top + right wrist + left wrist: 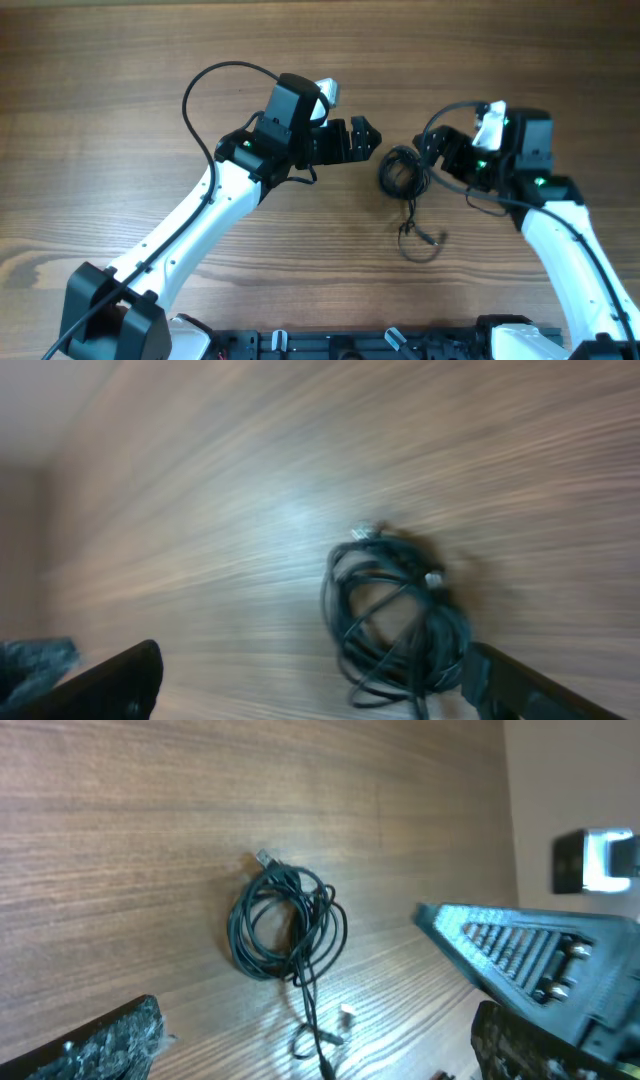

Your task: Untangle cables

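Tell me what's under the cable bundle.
Only the wooden table shows through the loops of the cables; nothing else is visible there. The wood directly beneath the strands themselves is covered.

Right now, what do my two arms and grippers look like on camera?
The left arm and right arm match: white links, black joints and wrists, small green lights. A thick black cable loops off the left arm. The left gripper and right gripper are black, with wedge-shaped fingers ribbed inside.
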